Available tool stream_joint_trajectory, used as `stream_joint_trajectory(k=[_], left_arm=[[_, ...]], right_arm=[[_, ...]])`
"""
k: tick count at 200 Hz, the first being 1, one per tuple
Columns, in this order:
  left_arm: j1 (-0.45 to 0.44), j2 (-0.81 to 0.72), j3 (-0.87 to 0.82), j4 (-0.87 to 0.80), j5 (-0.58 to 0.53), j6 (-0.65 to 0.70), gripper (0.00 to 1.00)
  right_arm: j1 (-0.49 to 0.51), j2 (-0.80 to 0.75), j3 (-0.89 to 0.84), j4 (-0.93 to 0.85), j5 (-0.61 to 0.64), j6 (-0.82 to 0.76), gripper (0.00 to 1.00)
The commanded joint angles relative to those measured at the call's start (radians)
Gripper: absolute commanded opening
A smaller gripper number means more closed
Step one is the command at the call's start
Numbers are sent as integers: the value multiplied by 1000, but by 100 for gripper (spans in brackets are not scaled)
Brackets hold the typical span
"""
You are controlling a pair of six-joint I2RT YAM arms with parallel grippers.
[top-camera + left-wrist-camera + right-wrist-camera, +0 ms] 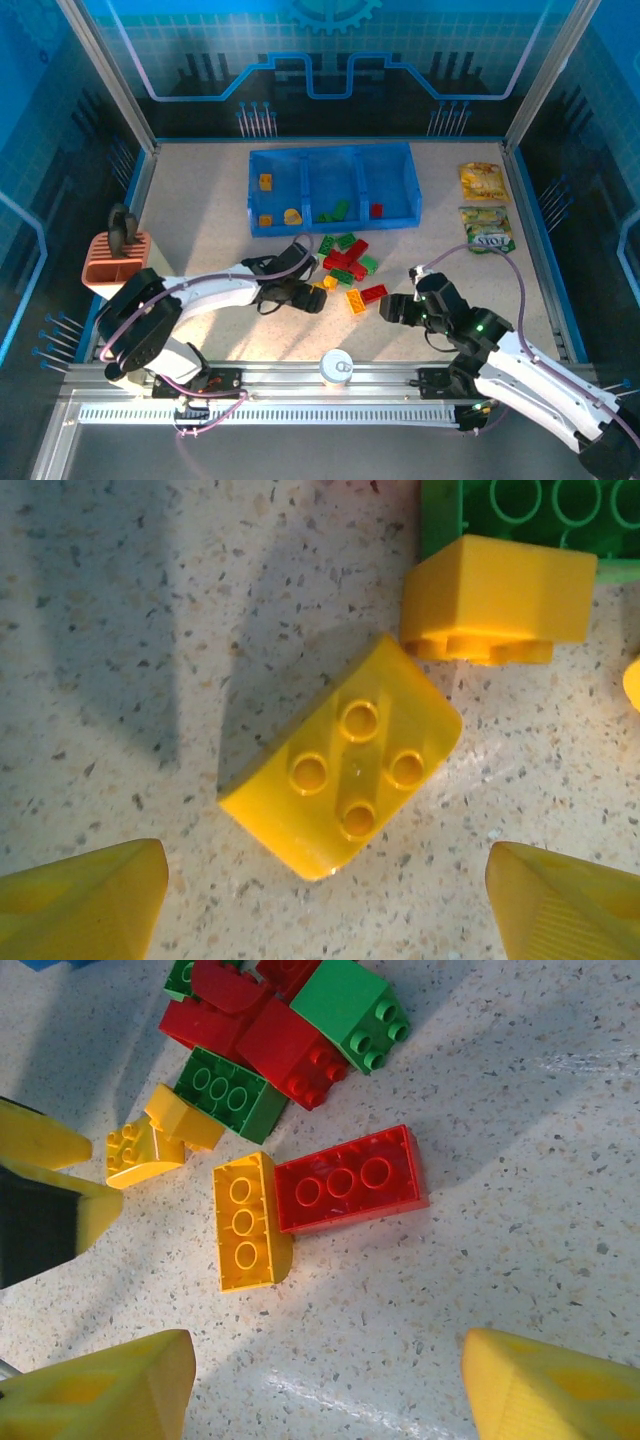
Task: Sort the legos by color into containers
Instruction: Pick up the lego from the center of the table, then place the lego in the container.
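Observation:
The containers are three compartments of one blue tray [330,150]: yellow-orange legos [266,182] in the left one, green [335,211] in the middle, a red one [376,210] in the right. Loose legos [345,258] lie heaped just in front of the tray. My left gripper [318,292] [325,910] is open low over the table, and a four-stud yellow brick [345,770] lies just ahead of its fingertips [90,900]. My right gripper [392,306] [325,1390] is open and empty. Ahead of it lie an upturned red brick [350,1180] and a yellow brick [245,1222], side by side.
A salmon-pink slotted holder [115,260] stands at the left edge. Two snack packets [485,205] lie at the right. A small can [337,366] sits on the front rail between the arm bases. The left gripper's finger [45,1190] reaches into the right wrist view.

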Motion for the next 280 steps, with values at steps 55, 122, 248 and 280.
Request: stream_joint_trajectory(k=[55, 122, 248, 280], left_arm=[[-24, 83, 85, -27, -39, 30, 75], [-44, 116, 78, -48, -142, 0, 57], [90, -148, 23, -70, -260, -75, 33], [231, -133, 112, -69, -213, -50, 33]], right_arm=[[15, -15, -24, -23, 29, 32, 72], [15, 64, -14, 27, 16, 29, 71], [17, 90, -20, 57, 0, 42, 70], [19, 79, -25, 55, -5, 51, 70]])
